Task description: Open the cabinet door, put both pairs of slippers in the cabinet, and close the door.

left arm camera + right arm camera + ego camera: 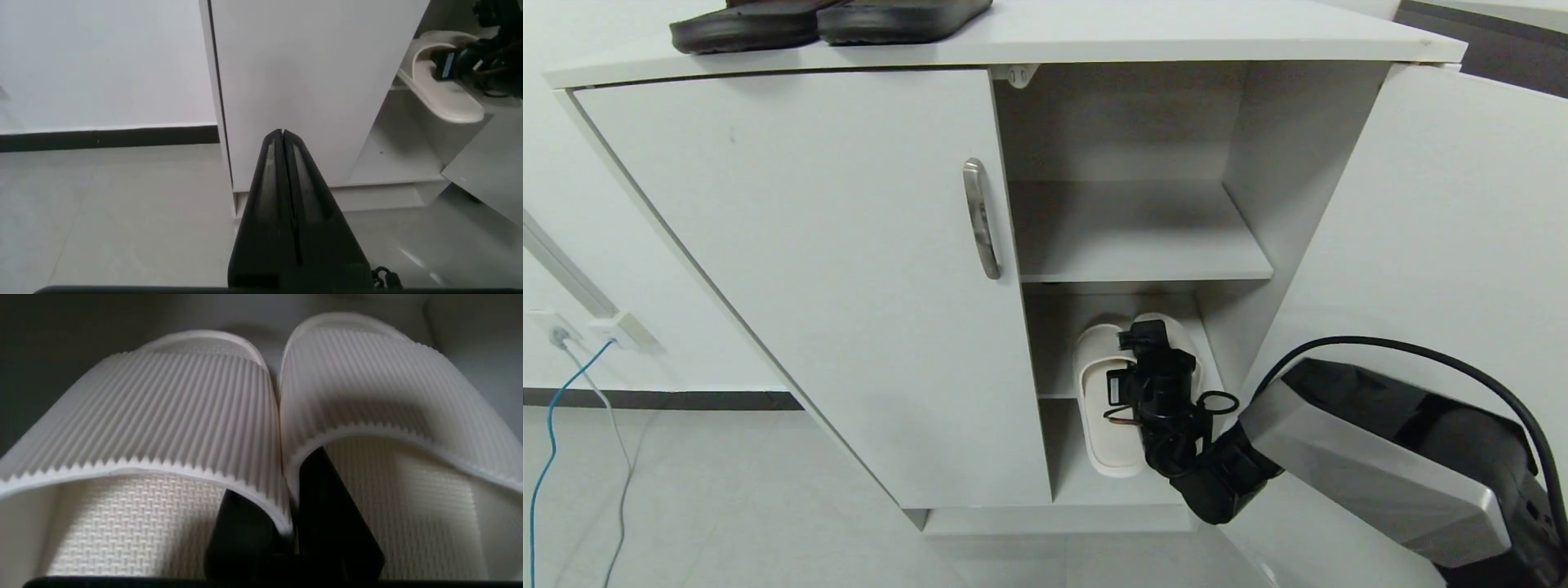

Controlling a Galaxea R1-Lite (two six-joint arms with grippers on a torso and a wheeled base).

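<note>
A pair of white slippers is held at the cabinet's lower shelf, seen close up in the right wrist view. My right gripper reaches in over them and is shut on the slippers' two inner walls, one finger inside each slipper. A pair of dark slippers rests on the cabinet top. The right door stands open; the left door is closed. My left gripper hangs shut and empty low above the floor, in front of the cabinet's left door.
The upper shelf is bare. A metal handle runs down the left door's edge. A wall socket with a blue cable sits to the cabinet's left. Tiled floor lies open before the cabinet.
</note>
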